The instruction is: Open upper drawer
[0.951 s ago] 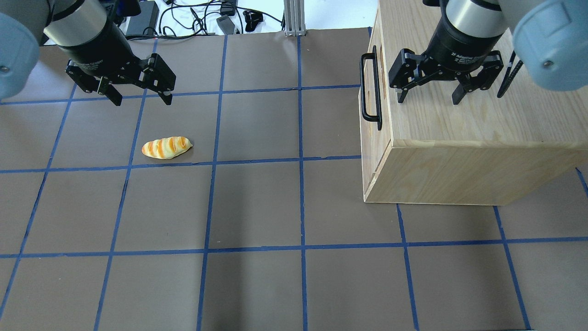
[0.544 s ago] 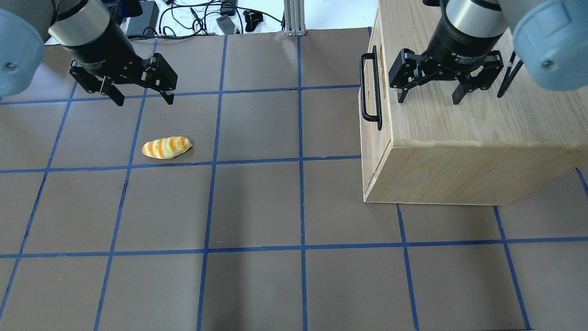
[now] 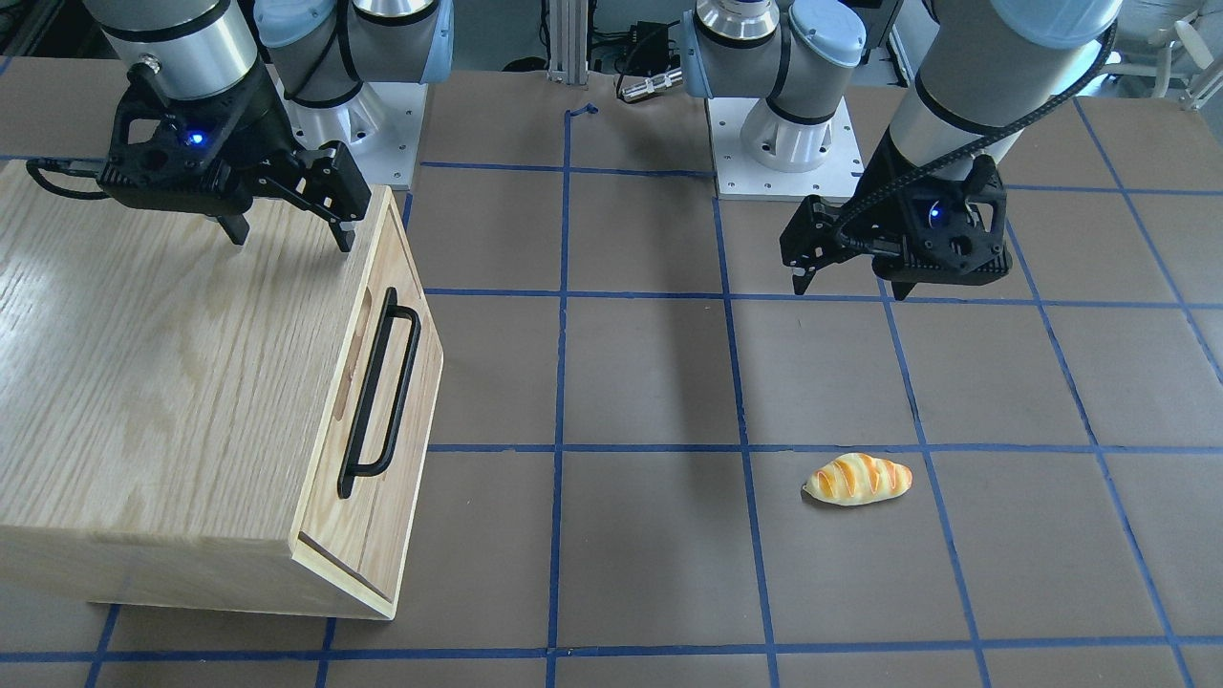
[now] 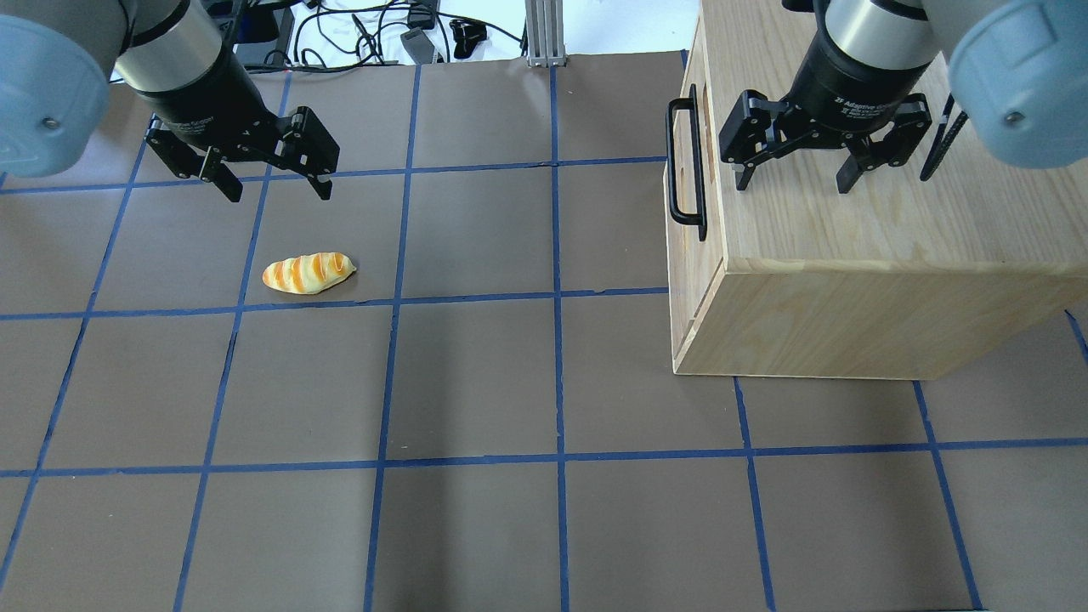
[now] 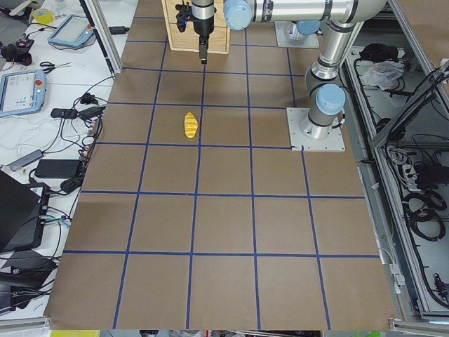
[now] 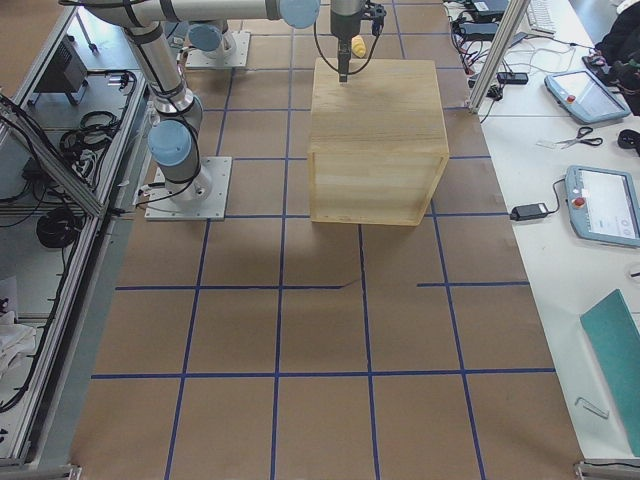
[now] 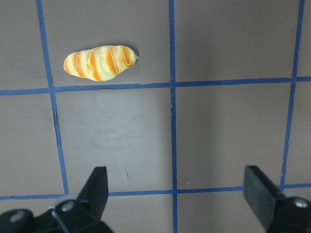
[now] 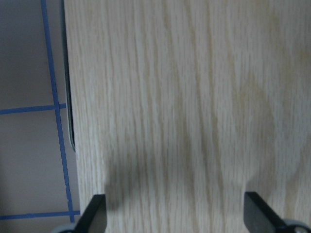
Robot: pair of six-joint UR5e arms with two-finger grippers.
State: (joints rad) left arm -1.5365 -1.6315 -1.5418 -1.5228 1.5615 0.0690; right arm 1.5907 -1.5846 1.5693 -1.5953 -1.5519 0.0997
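The upper drawer (image 3: pixel 330 521) is a pale-wood front panel with a long black bar handle (image 3: pixel 377 387) and an oblong slot; it sits flush in the oak cabinet (image 3: pixel 172 382). In the overhead view the drawer front (image 4: pixel 701 263) and its handle (image 4: pixel 687 161) face the table's middle. My right gripper (image 4: pixel 792 184) is open and empty, pointing down just above the cabinet's top (image 4: pixel 875 238), back from the handle; it also shows in the front view (image 3: pixel 289 237). My left gripper (image 4: pixel 279 192) is open and empty above the table, far from the cabinet, and appears in the front view (image 3: pixel 846 287).
A toy bread roll (image 4: pixel 308 273) lies on the brown mat just in front of my left gripper; it shows in the left wrist view (image 7: pixel 99 62). Blue tape lines grid the mat. Cables and a metal post (image 4: pixel 544 34) stand at the far edge.
My left gripper has moved a little to the right and toward the bread roll. The right gripper, the cabinet and the drawer have not moved.
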